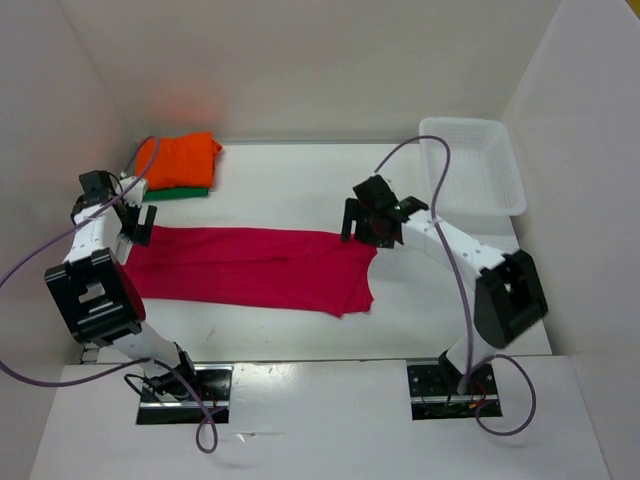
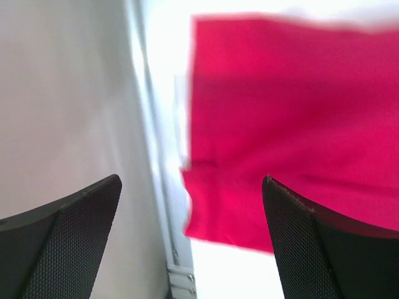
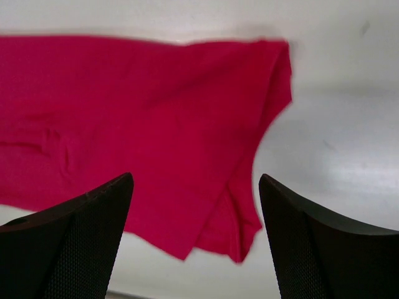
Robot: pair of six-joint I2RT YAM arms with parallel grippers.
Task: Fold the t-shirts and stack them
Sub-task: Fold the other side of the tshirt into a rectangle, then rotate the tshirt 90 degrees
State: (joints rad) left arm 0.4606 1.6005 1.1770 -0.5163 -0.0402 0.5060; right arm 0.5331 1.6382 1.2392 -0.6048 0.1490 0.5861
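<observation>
White counter (image 1: 300, 190) carries a long magenta-red cloth t-shirt (image 1: 250, 265) lying flat; my left pincer (image 1: 137, 226) and right pincer (image 1: 366, 230) hover above its two ends, both spread wide.

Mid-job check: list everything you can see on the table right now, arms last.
red t-shirt: 1, magenta-red, laid out as a long strip across the middle of the table
orange t-shirt: 1, orange, folded, far left corner, on top of the green one
green t-shirt: 1, green, under the orange one, only its near edge showing
basket: 1, white mesh, far right corner
table: 1, white
left gripper: 1, black, open, over the red shirt's left end
right gripper: 1, black, open, over its right end
</observation>
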